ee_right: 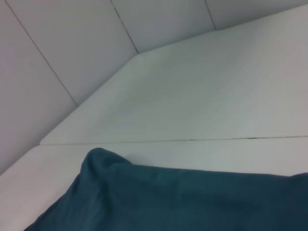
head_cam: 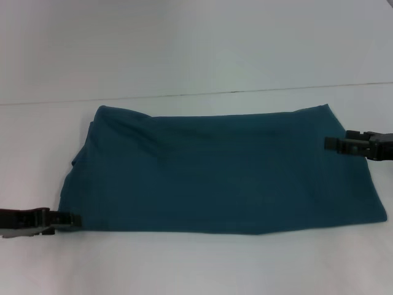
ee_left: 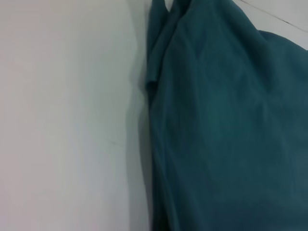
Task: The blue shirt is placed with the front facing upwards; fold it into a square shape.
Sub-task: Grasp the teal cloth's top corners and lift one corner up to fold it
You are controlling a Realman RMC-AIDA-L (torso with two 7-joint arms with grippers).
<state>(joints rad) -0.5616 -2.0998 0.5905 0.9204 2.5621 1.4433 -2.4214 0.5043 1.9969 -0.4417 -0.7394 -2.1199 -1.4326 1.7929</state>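
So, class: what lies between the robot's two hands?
Only the blue shirt, stretching from the left hand to the right hand, shown in the head view.

Both grippers, left (head_cam: 69, 219) and right (head_cam: 334, 144), are black and blocky.

No legible text anywhere.

Blue shirt (head_cam: 221, 172) lies flat on the counter (head_cam: 184, 264), folded into a wide rectangle, plain teal side upward.
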